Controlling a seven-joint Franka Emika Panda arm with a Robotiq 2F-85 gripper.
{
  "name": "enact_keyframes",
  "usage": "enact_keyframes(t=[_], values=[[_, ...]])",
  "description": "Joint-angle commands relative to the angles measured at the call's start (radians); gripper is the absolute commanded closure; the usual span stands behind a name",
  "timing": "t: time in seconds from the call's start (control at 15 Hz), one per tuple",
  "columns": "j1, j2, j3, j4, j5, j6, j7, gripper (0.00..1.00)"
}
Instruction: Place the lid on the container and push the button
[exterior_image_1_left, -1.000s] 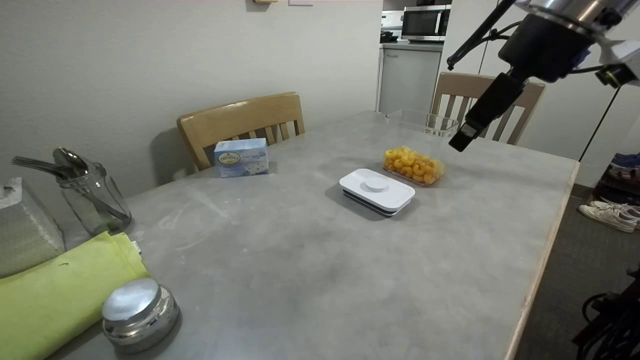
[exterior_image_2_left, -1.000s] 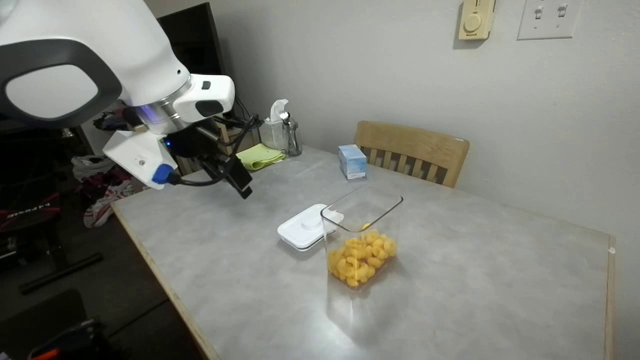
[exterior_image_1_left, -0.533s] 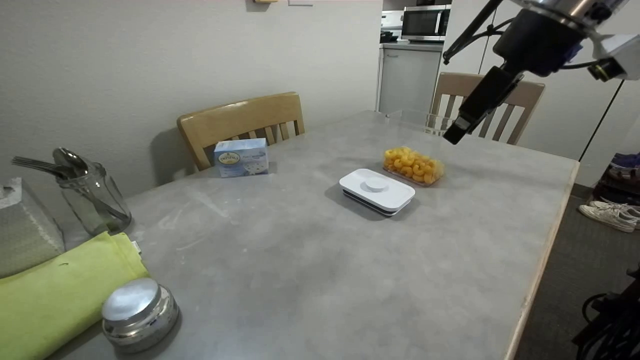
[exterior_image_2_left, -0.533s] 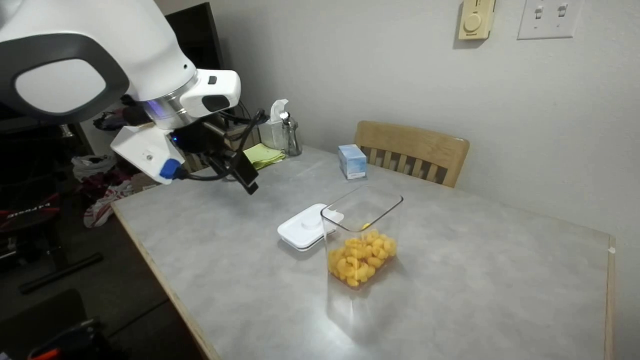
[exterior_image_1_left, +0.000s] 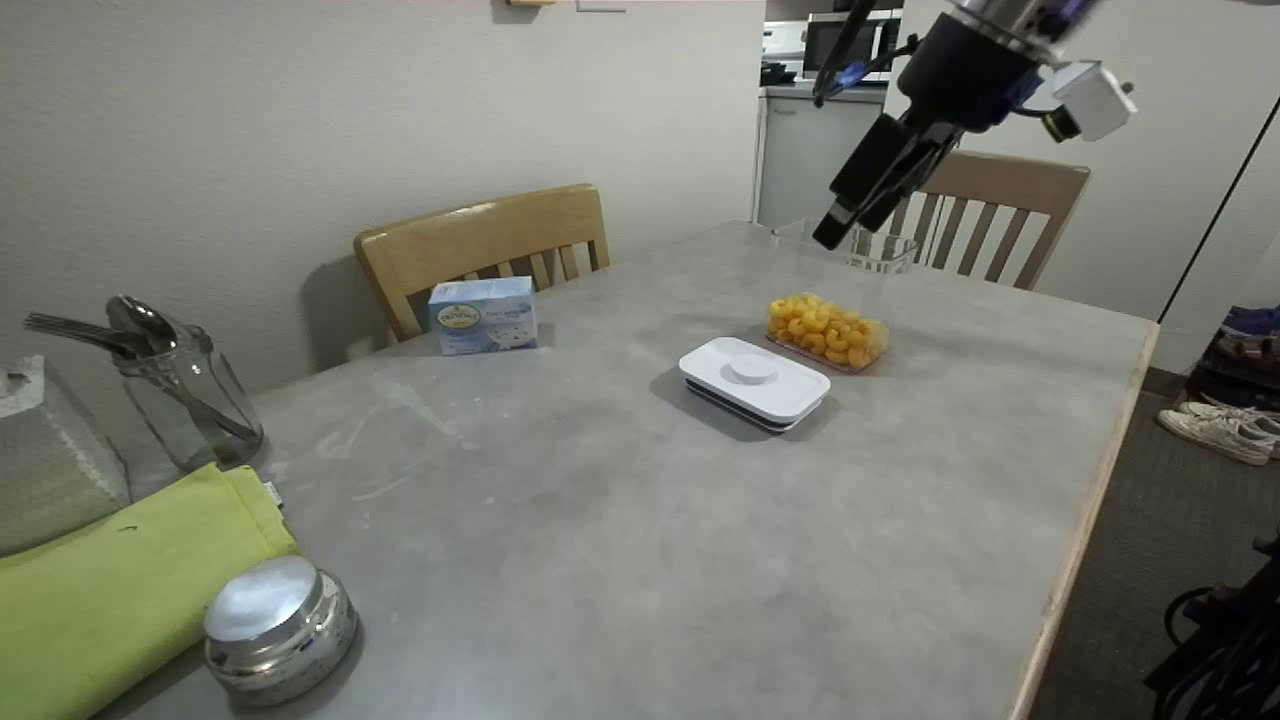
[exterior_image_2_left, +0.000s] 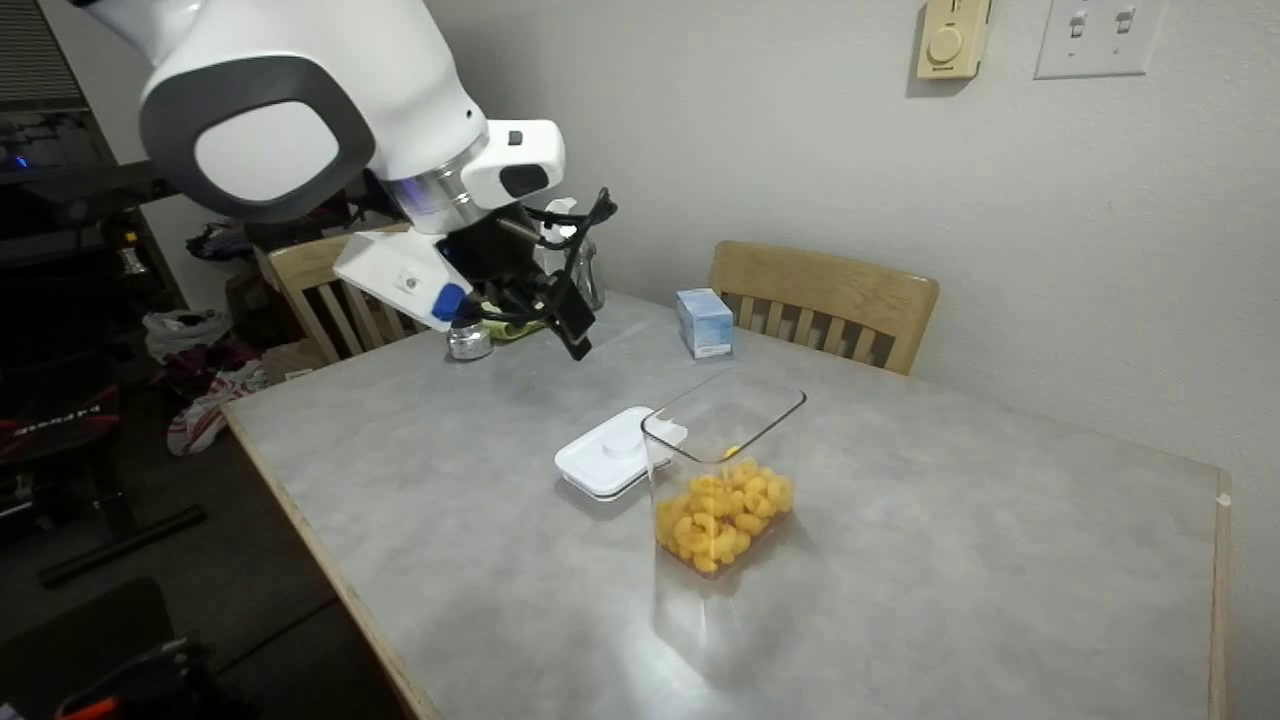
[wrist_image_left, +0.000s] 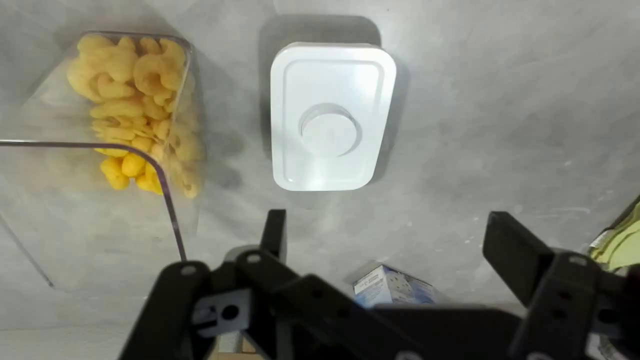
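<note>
The white lid (exterior_image_1_left: 770, 395) lies flat on the table, its round raised button (exterior_image_1_left: 752, 368) facing up. The lid also shows in an exterior view (exterior_image_2_left: 605, 460) and in the wrist view (wrist_image_left: 331, 82). The clear, tall, open-topped container (exterior_image_2_left: 725, 490) stands upright beside the lid with orange-yellow pasta in its bottom; it also shows in the wrist view (wrist_image_left: 125, 110) and in an exterior view (exterior_image_1_left: 825, 332). My gripper (wrist_image_left: 387, 217) is open and empty, in the air above the table; it also shows in both exterior views (exterior_image_1_left: 848, 230) (exterior_image_2_left: 578, 345). The lid lies ahead of the fingertips.
A blue-and-white tea box (exterior_image_1_left: 485, 315) stands by a wooden chair (exterior_image_1_left: 490, 235). A jar of cutlery (exterior_image_1_left: 190, 400), a yellow-green cloth (exterior_image_1_left: 140, 590) and a round metal tin (exterior_image_1_left: 280, 630) are at one end of the table. The container's tall rim (exterior_image_2_left: 650, 425) rises well above its contents.
My arm has moved over the table, rising a little: leftward in an exterior view, and rightward, closer to the lid and tea box, in an exterior view. The lid and container have not moved.
</note>
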Motion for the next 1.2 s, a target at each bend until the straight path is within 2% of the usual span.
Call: enact_keyframes(t=[0.0, 0.13, 0.2, 0.4, 0.87, 1.13], values=[[-0.004, 0.170, 0.004, 0.137, 0.075, -0.012, -0.049, 0.00], [-0.021, 0.222, 0.015, 0.182, 0.093, -0.022, -0.051, 0.00], [-0.002, 0.154, 0.003, 0.116, 0.052, -0.001, -0.013, 0.00], [-0.003, 0.217, 0.003, 0.164, 0.061, -0.001, -0.013, 0.00], [-0.005, 0.243, 0.006, 0.187, 0.058, 0.004, -0.021, 0.00], [0.004, 0.309, -0.011, 0.245, 0.010, -0.003, 0.001, 0.00]])
